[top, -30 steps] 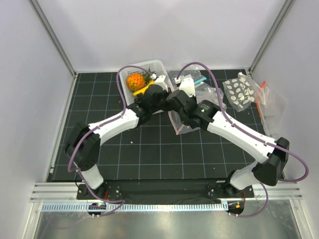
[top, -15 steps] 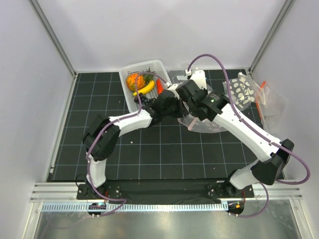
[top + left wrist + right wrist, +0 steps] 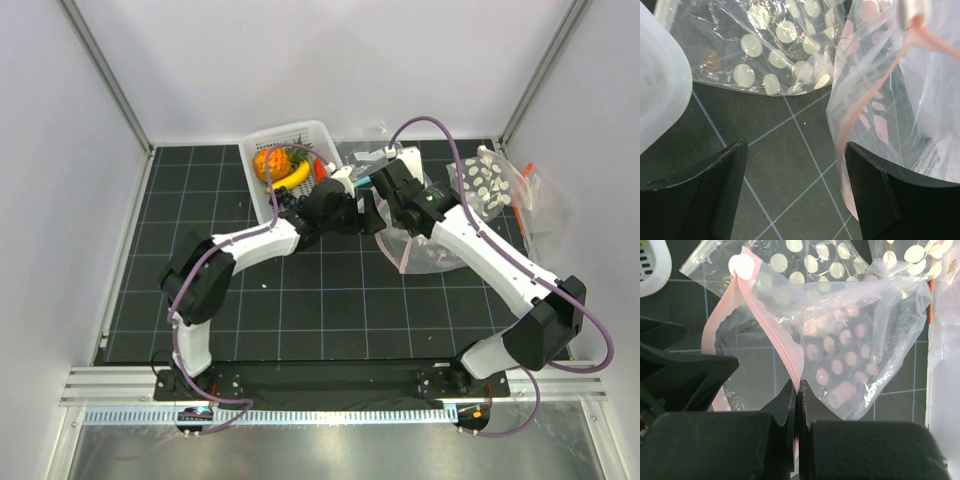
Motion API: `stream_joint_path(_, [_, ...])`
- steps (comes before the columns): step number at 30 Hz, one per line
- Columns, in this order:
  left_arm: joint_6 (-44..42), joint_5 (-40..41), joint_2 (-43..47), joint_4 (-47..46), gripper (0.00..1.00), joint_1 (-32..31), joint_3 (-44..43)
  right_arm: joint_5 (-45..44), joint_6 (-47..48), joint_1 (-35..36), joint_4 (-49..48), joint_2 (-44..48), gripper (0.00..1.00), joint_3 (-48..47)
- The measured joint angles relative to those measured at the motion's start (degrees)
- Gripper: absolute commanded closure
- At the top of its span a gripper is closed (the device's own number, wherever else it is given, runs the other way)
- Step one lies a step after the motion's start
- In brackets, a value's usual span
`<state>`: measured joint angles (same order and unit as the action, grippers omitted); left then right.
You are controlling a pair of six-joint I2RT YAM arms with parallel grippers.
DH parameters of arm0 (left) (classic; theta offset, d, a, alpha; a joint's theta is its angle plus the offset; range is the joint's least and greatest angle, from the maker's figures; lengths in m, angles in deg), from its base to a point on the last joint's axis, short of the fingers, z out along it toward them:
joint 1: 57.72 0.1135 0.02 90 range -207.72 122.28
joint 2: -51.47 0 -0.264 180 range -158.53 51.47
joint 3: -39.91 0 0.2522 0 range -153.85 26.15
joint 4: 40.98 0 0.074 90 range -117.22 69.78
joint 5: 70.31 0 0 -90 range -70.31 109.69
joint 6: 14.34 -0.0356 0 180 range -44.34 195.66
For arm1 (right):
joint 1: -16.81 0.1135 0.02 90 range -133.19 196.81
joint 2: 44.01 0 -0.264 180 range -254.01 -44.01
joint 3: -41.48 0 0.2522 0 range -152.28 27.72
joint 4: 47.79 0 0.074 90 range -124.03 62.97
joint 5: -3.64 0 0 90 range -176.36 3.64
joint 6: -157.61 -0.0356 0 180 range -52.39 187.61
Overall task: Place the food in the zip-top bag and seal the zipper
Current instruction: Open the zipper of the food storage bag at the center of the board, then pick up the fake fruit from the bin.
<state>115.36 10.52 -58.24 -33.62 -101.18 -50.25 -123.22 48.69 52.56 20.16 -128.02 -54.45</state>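
Stuff around my workspace: the floor is a black mat with a thin white grid [image 3: 300, 300], and there's one tiny white speck [image 3: 263, 285] on it over on my left. At the far edge sits a white slotted plastic basket [image 3: 300, 127], upright. Just right of it is a crumpled clear plastic bag with a bit of teal showing [image 3: 360, 155]. In the far right corner lies a clear bag with white oval dots and an orange strip [image 3: 482, 180]. Plain white walls [image 3: 300, 60], with grey metal posts [image 3: 105, 75] in the corners.

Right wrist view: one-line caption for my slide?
Right tool shut on the pink zipper of the dotted zip-top bag, its mouth gaping.
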Motion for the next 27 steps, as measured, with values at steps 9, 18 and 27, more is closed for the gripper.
stream_joint_path(9, [-1.3,-0.9,5.9,2.9,0.00,3.7,2.5,1.8,1.1,-1.7,-3.4,0.0,0.99,1.0])
stream_joint_path(18, [-14.3,8.8,6.9,22.9,0.02,12.2,-13.0,3.6,1.8,-2.6,-4.1,0.0,0.99,1.1])
stream_joint_path(27, [-41.6,19.8,-5.5,30.0,0.00,12.6,-31.8,5.6,2.6,-2.8,-4.2,0.0,0.99,1.0])
